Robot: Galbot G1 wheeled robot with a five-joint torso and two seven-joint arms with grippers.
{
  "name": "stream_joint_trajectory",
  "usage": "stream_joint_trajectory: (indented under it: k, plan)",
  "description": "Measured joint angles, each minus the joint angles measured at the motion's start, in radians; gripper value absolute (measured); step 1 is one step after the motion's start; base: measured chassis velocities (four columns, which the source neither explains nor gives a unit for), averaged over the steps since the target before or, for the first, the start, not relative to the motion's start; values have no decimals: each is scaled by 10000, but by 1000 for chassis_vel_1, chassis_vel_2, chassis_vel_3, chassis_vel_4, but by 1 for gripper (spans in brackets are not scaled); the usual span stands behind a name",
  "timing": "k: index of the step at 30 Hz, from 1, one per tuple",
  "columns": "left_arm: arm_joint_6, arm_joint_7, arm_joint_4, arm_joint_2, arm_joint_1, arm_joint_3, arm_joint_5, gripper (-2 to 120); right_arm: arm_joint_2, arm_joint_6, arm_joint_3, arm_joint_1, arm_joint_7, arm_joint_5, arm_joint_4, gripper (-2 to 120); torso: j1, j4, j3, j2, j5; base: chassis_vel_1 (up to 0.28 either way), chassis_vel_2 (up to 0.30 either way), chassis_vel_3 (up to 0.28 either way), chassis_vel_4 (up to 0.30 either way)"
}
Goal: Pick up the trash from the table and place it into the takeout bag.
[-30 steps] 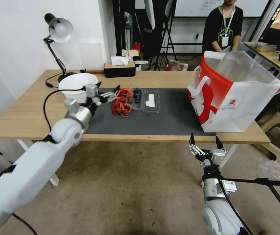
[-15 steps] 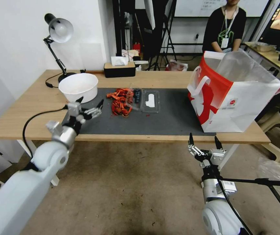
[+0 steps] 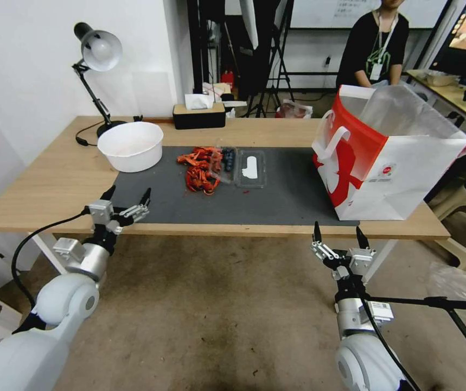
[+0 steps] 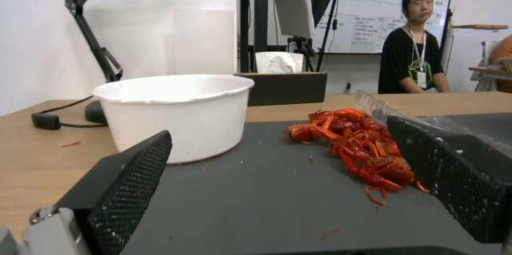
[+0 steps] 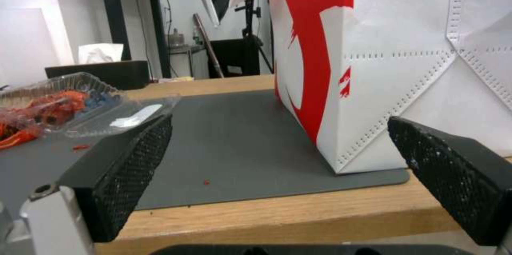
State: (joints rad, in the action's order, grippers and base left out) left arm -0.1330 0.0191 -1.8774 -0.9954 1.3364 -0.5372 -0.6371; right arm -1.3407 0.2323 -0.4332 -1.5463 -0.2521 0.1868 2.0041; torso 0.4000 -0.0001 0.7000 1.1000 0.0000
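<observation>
On the dark mat (image 3: 287, 201) of the table (image 3: 37, 190) lies the trash: a pile of red crayfish shells (image 3: 200, 169) (image 4: 363, 151), an open clear plastic box (image 3: 248, 167) (image 5: 80, 99) beside it, and a white bowl (image 3: 131, 145) (image 4: 181, 115) at the mat's left end. The takeout bag (image 3: 390, 157) (image 5: 384, 71) stands upright and open at the right end. My left gripper (image 3: 128, 191) (image 4: 280, 135) hovers open and empty at the table's near edge, in front of the bowl. My right gripper (image 3: 338, 229) (image 5: 280, 125) is open and empty below the near edge, left of the bag.
A desk lamp (image 3: 98, 54) and its cable sit at the back left of the table. A black tissue box (image 3: 199, 115) stands at the back edge. A black tripod bar (image 3: 439, 301) crosses near my right arm. A stool (image 3: 460, 209) stands right of the table.
My left gripper has drawn back from beside the shells and bowl to the table's near edge, still open and empty. The right arm has stayed put.
</observation>
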Motion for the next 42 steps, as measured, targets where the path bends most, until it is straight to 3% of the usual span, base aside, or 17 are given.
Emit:
stream_joint_trajectory:
  k: [22, 42]
  plan:
    - [-1349, 679, 369, -1282, 1634, -669, 755, 100, -108, 10, 145, 52, 15, -56, -53, 100, 0, 0, 0, 0, 1, 0, 0, 0, 0]
    - [-1575, 724, 343, -1300, 1722, -807, 1057, 100, -110, 40, 192, 52, 228, -72, -86, 100, -1, 0, 0, 0, 0, 0, 0, 0, 0]
